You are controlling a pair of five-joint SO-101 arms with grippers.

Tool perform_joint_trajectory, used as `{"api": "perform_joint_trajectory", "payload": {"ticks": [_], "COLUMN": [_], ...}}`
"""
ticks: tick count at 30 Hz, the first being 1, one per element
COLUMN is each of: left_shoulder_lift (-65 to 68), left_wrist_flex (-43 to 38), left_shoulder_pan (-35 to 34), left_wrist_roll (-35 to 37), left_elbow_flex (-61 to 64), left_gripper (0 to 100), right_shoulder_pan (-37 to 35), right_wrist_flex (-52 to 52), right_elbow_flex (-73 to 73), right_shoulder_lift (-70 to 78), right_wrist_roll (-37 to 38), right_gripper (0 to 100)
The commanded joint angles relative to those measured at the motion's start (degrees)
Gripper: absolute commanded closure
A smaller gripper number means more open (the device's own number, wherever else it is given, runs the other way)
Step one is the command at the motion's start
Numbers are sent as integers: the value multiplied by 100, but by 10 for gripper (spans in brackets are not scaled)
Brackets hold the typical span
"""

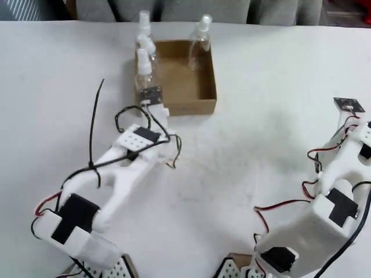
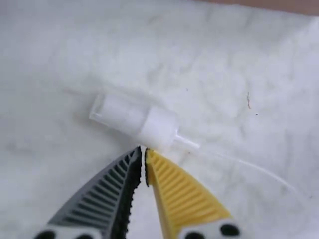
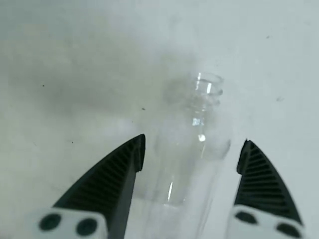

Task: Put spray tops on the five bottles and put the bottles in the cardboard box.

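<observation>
A white spray top (image 2: 149, 122) with a clear cap and a thin dip tube (image 2: 249, 169) lies on the white table. My left gripper (image 2: 143, 149) is shut, its tips right against the top's collar with nothing visibly between them. A clear bottle (image 3: 199, 124) with a bare neck lies on the table between the fingers of my open right gripper (image 3: 194, 142). In the high view the left arm (image 1: 136, 145) stretches to the front left corner of the cardboard box (image 1: 200, 105). Several bottles with spray tops (image 1: 143, 63) stand inside the box.
The right arm (image 1: 336, 191) is folded at the table's right side. A black cable (image 1: 95, 116) sticks up beside the left arm. Bare white table (image 1: 261, 133) lies between the arms and to the right of the box.
</observation>
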Motion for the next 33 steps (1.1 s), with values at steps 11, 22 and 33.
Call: {"api": "perform_joint_trajectory", "payload": {"ticks": [11,22,33], "left_shoulder_lift": [-31,-31,-31], "left_wrist_flex": [-123,-114,-132], "left_shoulder_pan": [40,40,57], "left_wrist_roll": [-9,-9,-9], "left_elbow_flex": [-290,-290,-290], "left_gripper": [976,976,976], "right_shoulder_pan": [-48,-57,-57], "right_wrist_flex": [-268,-259,-66], "right_elbow_flex": [-246,-281,-624], "right_shoulder_lift": [-13,286,286], "right_wrist_roll": [360,325,325], "right_gripper": [741,797,755]}}
